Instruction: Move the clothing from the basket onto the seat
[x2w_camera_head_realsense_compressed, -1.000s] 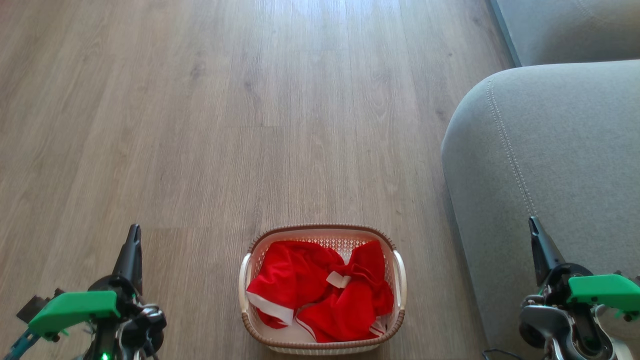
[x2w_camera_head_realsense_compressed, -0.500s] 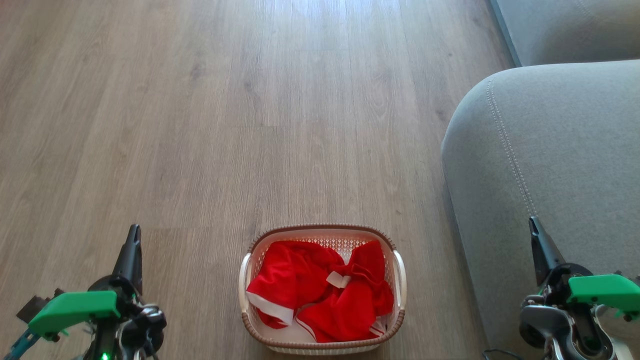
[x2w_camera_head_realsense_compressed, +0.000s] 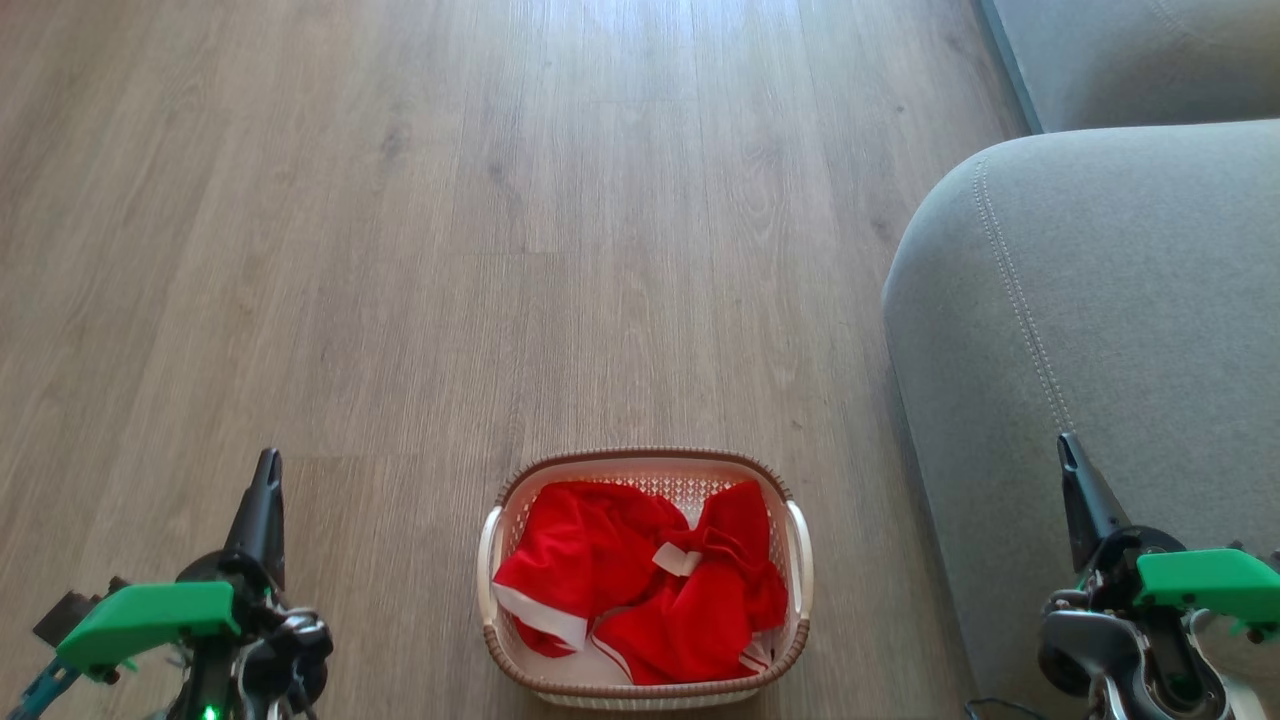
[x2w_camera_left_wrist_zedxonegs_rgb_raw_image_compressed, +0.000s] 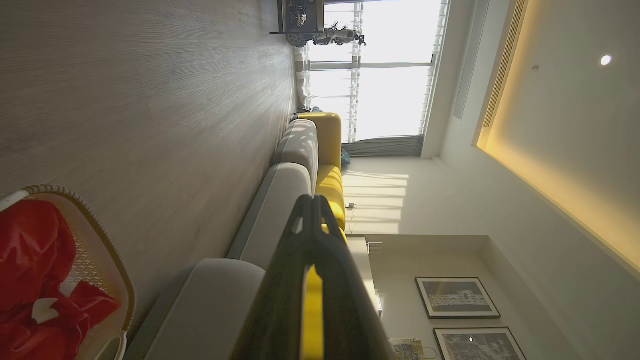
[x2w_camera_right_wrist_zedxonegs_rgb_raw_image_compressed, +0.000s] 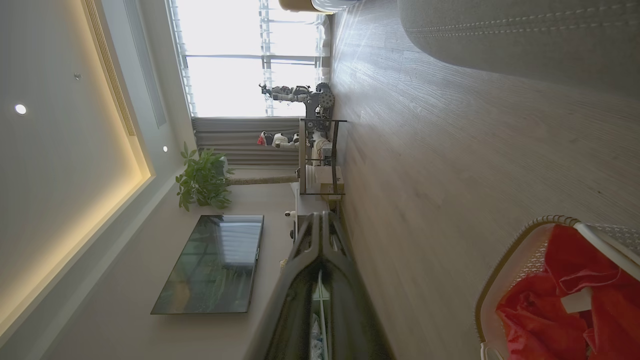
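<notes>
The white basket (x2w_camera_head_realsense_compressed: 499, 506) with a brown rim stands on the wooden floor at the bottom centre, and bright red clothing (x2w_camera_head_realsense_compressed: 640, 585) with white trim lies crumpled inside it. The light grey seat (x2w_camera_head_realsense_compressed: 1100, 300) rises to the right of the basket. My left gripper (x2w_camera_head_realsense_compressed: 266, 462) is shut and empty at the lower left, well left of the basket. My right gripper (x2w_camera_head_realsense_compressed: 1066, 444) is shut and empty at the lower right, in front of the seat. The basket (x2w_camera_left_wrist_zedxonegs_rgb_raw_image_compressed: 107, 240) and clothing (x2w_camera_left_wrist_zedxonegs_rgb_raw_image_compressed: 35, 280) sit at the left wrist view's lower left, and again, basket (x2w_camera_right_wrist_zedxonegs_rgb_raw_image_compressed: 505, 262) and clothing (x2w_camera_right_wrist_zedxonegs_rgb_raw_image_compressed: 565, 300), at the right wrist view's lower right.
Bare wooden floor (x2w_camera_head_realsense_compressed: 450, 250) stretches ahead and to the left of the basket. Another grey sofa section (x2w_camera_head_realsense_compressed: 1150, 55) sits at the far right. A shelf unit (x2w_camera_right_wrist_zedxonegs_rgb_raw_image_compressed: 320, 155), a potted plant (x2w_camera_right_wrist_zedxonegs_rgb_raw_image_compressed: 202, 180) and a television (x2w_camera_right_wrist_zedxonegs_rgb_raw_image_compressed: 210, 262) line the far wall.
</notes>
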